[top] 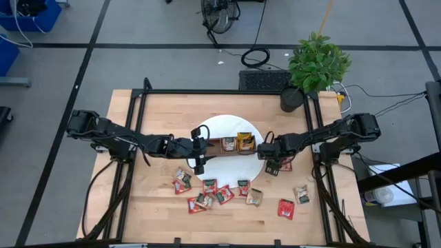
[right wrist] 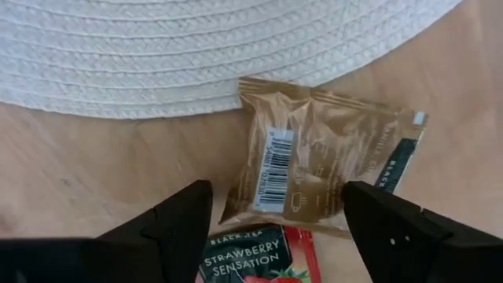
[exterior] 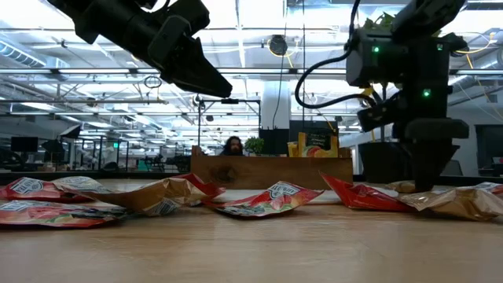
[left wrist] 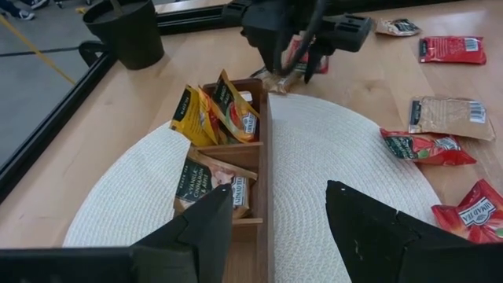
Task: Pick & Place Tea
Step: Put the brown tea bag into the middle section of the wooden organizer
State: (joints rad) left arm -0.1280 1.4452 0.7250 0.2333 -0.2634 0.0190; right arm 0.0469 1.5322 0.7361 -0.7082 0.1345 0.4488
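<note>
Tea sachets (top: 227, 194): we see most of them scattered loose on the bare table in front of the mat, red and tan ones lying flat; a few already stand on edge in the tray, so we judge the sorting partly done.
Table (top: 151, 207): we count it the largest thing here, a pale wooden top carrying everything else.
Round mat (top: 224, 169): white and woven, it lies mid-table under the tray, marking the drop area.
Wooden tray (left wrist: 263, 169): we find it on the mat; yellow and tan sachets lean in its compartments, held upright by the dividers.
Left gripper (top: 198, 153): we see it hovering above the mat beside the tray, jaws partly open and empty, seemingly waiting.
Right gripper (right wrist: 277, 236): it sits low at the mat's edge, jaws parted wide, straddling the tan sachet, which we judge is the next pick.
Tan sachet (right wrist: 314, 165): we see it flat on the wood, barcode up, one corner touching the mat's rim, partly overlapping a red strawberry sachet (right wrist: 255, 259).
</note>
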